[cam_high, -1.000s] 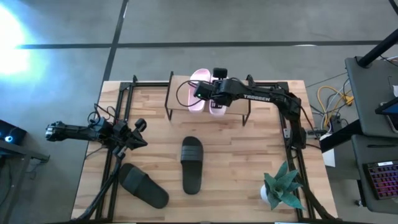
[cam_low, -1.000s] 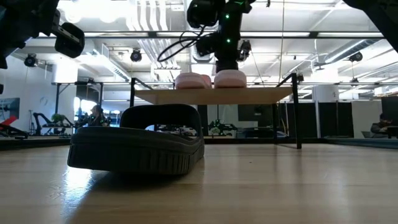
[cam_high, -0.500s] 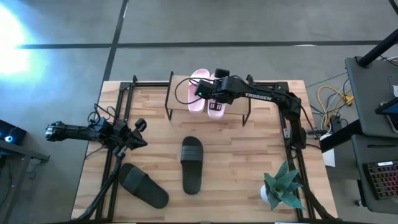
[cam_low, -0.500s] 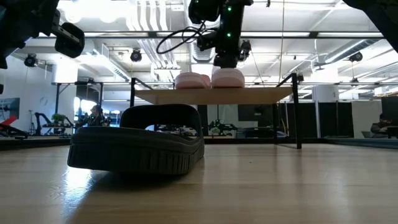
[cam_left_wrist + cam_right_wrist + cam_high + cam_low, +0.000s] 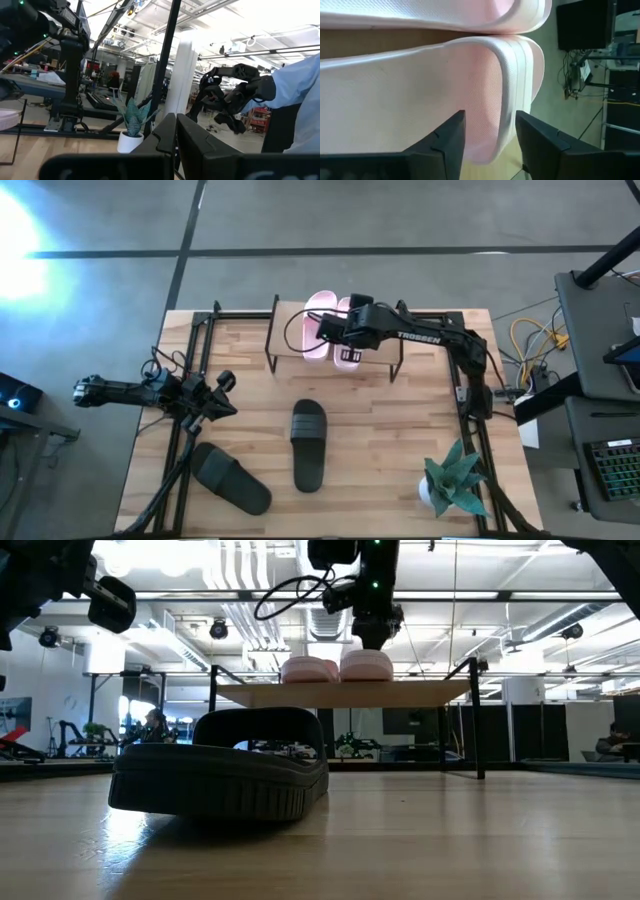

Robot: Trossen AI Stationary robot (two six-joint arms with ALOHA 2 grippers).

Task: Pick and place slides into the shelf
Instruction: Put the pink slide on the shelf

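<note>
Two pale pink slides lie side by side on the shelf (image 5: 290, 352) at the table's far side. One (image 5: 318, 310) is plain to see; the other (image 5: 347, 356) is mostly under my right arm. My right gripper (image 5: 490, 140) is open just above that second slide (image 5: 420, 95), its fingers on either side of the strap's edge. Two black slides (image 5: 308, 442) (image 5: 232, 478) rest sole-down on the tabletop. My left gripper (image 5: 228, 393) hovers shut at the table's left with nothing in it.
A potted plant (image 5: 455, 480) stands at the near right corner. In the low view the nearer black slide (image 5: 220, 775) fills the foreground before the shelf (image 5: 440, 692). Black frame rails run along the table's left, right and far edges.
My right gripper has opened over the shelf and let go of the pink slide's strap, and shifted a little on the level. That slide now rests on the shelf top beside the other pink one.
</note>
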